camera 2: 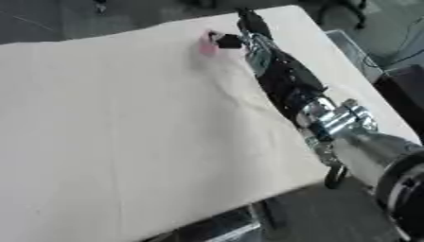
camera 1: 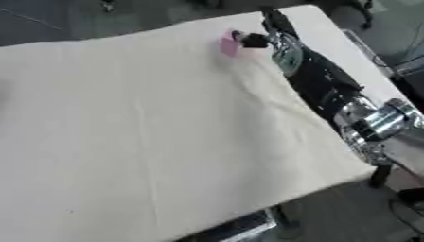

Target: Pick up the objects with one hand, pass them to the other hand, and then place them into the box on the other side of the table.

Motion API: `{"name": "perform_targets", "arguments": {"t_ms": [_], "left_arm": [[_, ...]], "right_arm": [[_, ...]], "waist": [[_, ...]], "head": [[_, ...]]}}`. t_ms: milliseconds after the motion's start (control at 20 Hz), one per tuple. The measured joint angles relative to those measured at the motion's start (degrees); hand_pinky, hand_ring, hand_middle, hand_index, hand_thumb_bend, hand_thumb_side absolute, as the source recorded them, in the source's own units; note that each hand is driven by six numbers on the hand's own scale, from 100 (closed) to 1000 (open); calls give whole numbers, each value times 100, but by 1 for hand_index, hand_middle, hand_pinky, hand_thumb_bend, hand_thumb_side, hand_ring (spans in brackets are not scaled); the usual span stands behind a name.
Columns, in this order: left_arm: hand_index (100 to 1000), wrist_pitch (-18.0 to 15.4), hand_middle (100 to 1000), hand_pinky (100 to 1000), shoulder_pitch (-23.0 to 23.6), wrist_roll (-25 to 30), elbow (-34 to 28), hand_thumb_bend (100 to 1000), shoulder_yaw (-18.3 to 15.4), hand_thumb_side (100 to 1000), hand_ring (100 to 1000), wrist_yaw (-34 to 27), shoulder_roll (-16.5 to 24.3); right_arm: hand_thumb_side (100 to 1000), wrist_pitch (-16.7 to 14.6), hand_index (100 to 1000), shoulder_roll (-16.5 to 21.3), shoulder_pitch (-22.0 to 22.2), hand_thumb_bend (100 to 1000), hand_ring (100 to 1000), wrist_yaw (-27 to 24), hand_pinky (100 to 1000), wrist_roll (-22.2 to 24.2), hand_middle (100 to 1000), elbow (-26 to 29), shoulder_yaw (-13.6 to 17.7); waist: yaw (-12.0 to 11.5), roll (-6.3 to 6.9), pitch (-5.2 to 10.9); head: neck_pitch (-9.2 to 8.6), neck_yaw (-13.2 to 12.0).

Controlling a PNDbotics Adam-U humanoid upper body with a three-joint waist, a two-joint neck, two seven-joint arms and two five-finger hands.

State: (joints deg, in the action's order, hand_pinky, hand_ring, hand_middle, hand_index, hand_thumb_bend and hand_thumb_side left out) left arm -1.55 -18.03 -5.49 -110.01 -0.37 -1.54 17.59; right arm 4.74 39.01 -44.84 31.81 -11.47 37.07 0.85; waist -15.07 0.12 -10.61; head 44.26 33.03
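The robot's right hand (camera 1: 267, 37) reaches far across the table (camera 1: 124, 142), which is covered by a pale cream cloth with soft creases running toward the near edge. The black forearm with its silver wrist joint (camera 2: 335, 118) comes in from the right side and stretches toward the far right part of the table. At the end of that arm, the hand lies low over the cloth, and its dark fingers (camera 1: 252, 40) are at the small pink object (camera 1: 229, 46), a soft-looking pink lump lying on the cloth near the far edge. One dark fingertip lies over the right side of the pink object and touches it; whether the fingers are curled round it or only laid against it cannot be told, since the hand is seen from behind and the fingers merge into one dark patch. The pink object lies on the cloth, to the left of the hand and just beside it.

Beyond the table's far edge there is dark grey floor (camera 1: 66, 19). At the near edge, under the cloth, a bit of metal frame (camera 1: 244, 227) shows, and a dark part of the robot's arm shows at the right near corner.
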Motion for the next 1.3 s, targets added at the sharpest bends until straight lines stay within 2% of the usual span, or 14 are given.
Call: {"name": "perform_targets", "arguments": {"t_ms": [950,1300], "left_arm": [[805,32,700,694,-19,70,0,496,43,684,707,10,-115],[806,44,700,693,-36,81,1,492,46,687,708,7,-148]], "right_arm": [[554,-196,937,-51,-65,407,898,-218,855,168,890,-48,-21],[623,-309,941,-95,-73,426,896,-343,853,340,886,-45,-22]], "waist": [[-187,-127,-218],[-188,-127,-226]], "head": [[0,16],[0,40]]}}
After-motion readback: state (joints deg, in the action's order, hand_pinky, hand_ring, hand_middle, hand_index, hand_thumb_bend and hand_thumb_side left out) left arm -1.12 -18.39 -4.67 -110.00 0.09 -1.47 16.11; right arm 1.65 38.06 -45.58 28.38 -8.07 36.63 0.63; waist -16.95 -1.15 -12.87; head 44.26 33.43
